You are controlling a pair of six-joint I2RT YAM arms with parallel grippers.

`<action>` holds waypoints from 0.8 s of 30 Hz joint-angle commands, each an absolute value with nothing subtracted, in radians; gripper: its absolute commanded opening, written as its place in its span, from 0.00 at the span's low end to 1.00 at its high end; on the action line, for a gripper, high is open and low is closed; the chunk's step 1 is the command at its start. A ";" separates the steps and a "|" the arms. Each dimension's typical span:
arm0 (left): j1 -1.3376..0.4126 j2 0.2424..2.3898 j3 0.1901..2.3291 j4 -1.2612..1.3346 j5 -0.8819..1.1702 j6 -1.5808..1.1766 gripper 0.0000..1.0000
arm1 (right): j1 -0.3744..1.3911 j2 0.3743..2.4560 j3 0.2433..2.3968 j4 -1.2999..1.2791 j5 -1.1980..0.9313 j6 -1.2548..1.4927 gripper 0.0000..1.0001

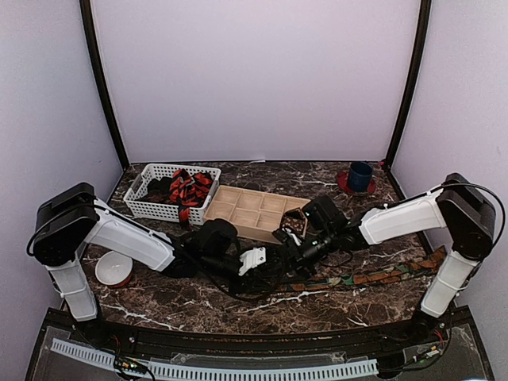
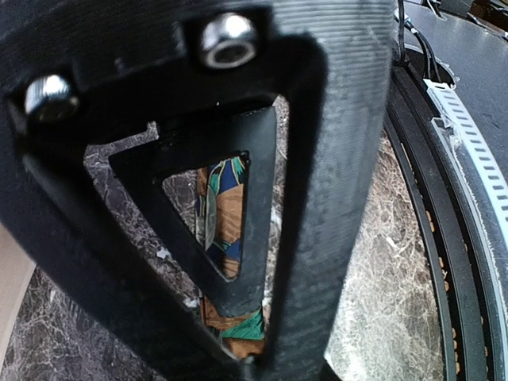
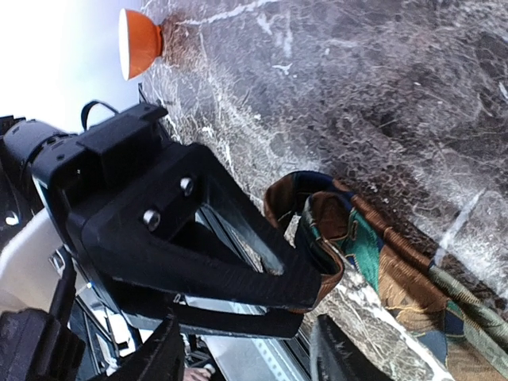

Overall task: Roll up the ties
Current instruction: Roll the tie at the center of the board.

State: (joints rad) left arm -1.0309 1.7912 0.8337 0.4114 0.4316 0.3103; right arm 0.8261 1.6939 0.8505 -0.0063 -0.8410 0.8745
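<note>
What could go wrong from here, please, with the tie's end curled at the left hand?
The curl of the tie sits only at the tips of the left hand, so it may slip out and unroll. The right hand is open and very close, so the two hands could bump. The tie's long tail runs towards the right arm and might snag there.

Overhead plus wrist close-ups, sharing tie [image 3: 373,254]

Basket [image 1: 152,208] left of tray [image 1: 238,209], tie [image 1: 382,278] before.
</note>
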 commanded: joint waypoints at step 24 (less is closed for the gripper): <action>-1.043 1.818 0.809 0.575 0.355 0.139 0.28 | 0.854 1.799 0.759 0.223 -0.827 0.955 0.46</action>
